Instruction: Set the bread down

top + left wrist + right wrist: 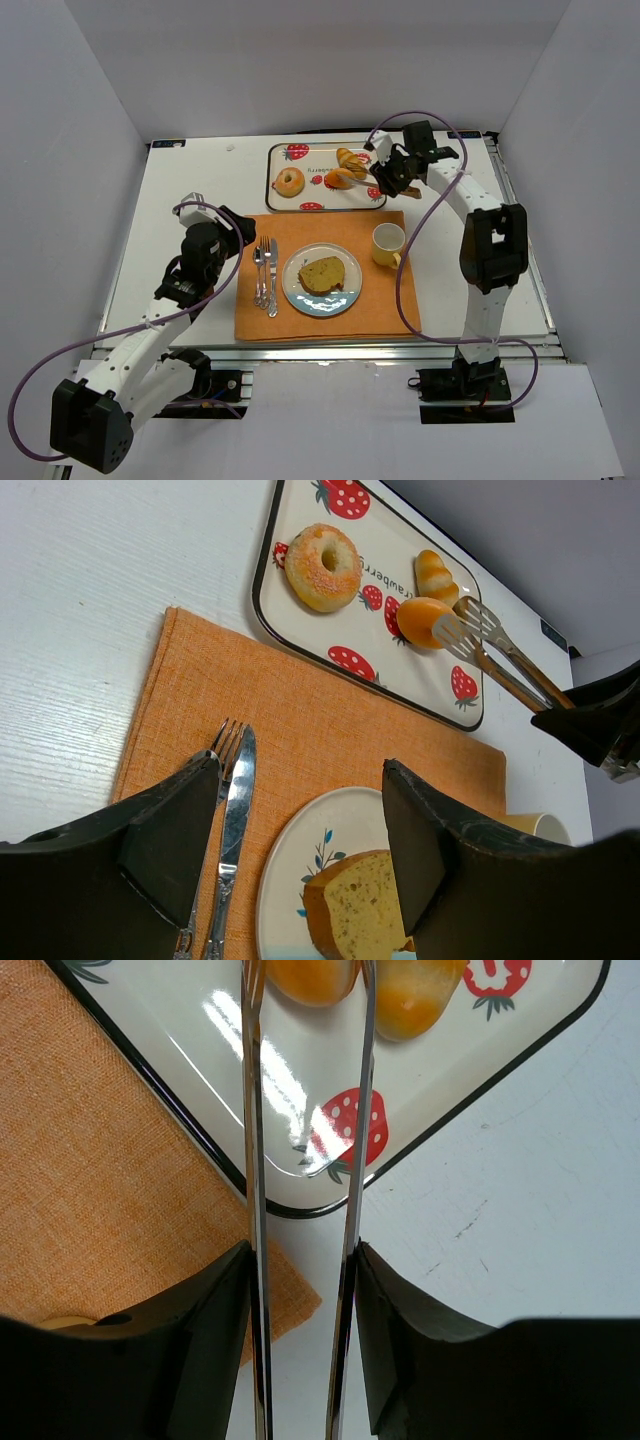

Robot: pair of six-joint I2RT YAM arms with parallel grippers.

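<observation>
Golden and likely soft, light and crushable, the round bread roll [420, 620] lies on the strawberry-printed tray [410, 675] between metal tongs [505, 660] clamped in the right fingers [200, 1330], best pinched gently mid-body; left fingers [160, 830] gape open.

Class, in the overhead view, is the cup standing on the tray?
No, the cup stands on the orange mat, beside the plate.

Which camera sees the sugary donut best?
The left wrist view: the donut is close, whole and unblocked on the strawberry tray. The top view shows it whole but small. The right wrist view misses it.
</observation>
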